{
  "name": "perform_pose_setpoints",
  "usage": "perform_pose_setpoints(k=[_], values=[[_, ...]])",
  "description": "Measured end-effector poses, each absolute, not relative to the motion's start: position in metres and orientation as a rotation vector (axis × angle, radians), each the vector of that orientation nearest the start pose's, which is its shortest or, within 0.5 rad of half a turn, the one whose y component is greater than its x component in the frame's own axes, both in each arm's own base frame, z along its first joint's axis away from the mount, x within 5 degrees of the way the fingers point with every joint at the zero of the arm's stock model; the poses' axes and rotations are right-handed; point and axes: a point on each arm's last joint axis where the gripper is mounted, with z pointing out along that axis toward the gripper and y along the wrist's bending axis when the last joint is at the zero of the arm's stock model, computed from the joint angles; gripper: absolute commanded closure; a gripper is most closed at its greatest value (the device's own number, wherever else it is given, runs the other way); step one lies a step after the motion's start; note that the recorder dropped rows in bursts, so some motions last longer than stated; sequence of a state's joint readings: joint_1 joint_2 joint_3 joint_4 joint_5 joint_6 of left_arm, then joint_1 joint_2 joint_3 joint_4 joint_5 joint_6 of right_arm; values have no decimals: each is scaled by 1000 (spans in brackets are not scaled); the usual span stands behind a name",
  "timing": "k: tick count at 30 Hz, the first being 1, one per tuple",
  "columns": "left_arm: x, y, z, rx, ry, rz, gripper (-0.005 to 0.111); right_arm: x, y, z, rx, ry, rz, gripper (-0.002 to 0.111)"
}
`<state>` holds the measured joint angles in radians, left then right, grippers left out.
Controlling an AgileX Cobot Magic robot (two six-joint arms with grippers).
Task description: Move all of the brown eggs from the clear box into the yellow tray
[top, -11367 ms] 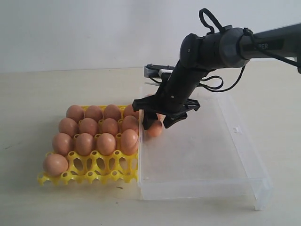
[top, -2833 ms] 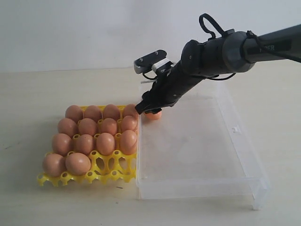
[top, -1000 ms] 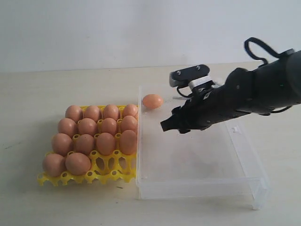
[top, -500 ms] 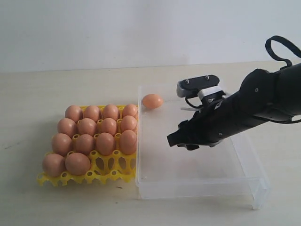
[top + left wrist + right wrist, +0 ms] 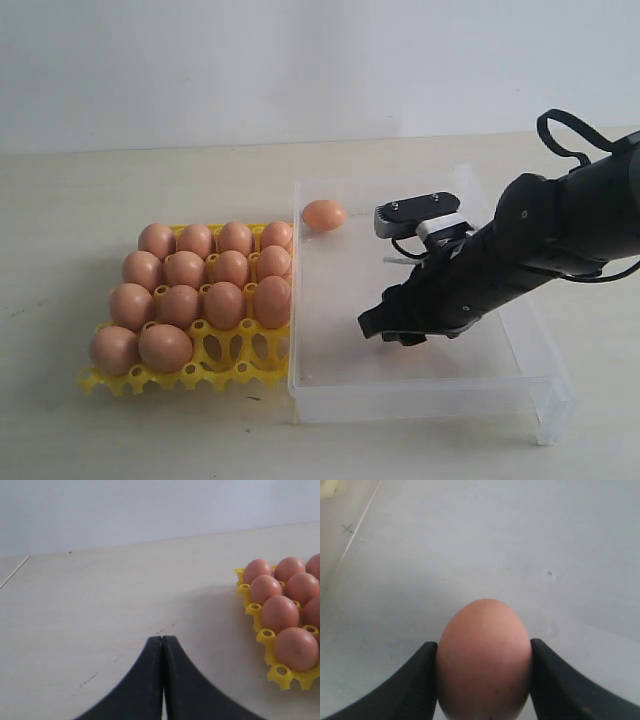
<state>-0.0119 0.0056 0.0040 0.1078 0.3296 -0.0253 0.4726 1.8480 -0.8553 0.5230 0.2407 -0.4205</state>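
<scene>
My right gripper hangs low over the middle of the clear box. In the right wrist view its fingers are shut on a brown egg, which the arm hides in the exterior view. Another brown egg lies loose in the box's far left corner. The yellow tray stands left of the box, with several eggs in it and two bare cups at its front right. My left gripper is shut and empty above bare table, left of the tray.
The clear box has low walls, and its left wall stands against the tray. A small clasp sits on its right wall. Pale tabletop spreads round both, with a plain wall behind.
My right arm has drawn back from the box's far left corner toward the middle front of the box. The loose egg and the tray have stayed put.
</scene>
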Motion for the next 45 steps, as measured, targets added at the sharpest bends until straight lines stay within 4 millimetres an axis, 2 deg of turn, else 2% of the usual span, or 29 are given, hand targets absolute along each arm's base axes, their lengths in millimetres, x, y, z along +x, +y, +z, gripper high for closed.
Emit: perform_pose_setpoints(k=[3,8,12,21,25,34,45], values=[[54,3,182,56,1821,77,107,286,157,119,-548,2660,329,64],[54,3,182,56,1821,77,107,286,157,119,-546,2663,330,58],[54,3,182,56,1821,77,107,286,157,119,-547,2666,332,48],[54,3,182,56,1821,77,107,286,157,120,-558,2658,326,49],[54,3,182,56,1821,77,107,290,156,140,-531,2560,322,49],[54,3,182,56,1821,77,107,306,166,157,-543,2505,348,49],[54,3,182,56,1821,77,107,309,172,134,-538,2649,383,49]])
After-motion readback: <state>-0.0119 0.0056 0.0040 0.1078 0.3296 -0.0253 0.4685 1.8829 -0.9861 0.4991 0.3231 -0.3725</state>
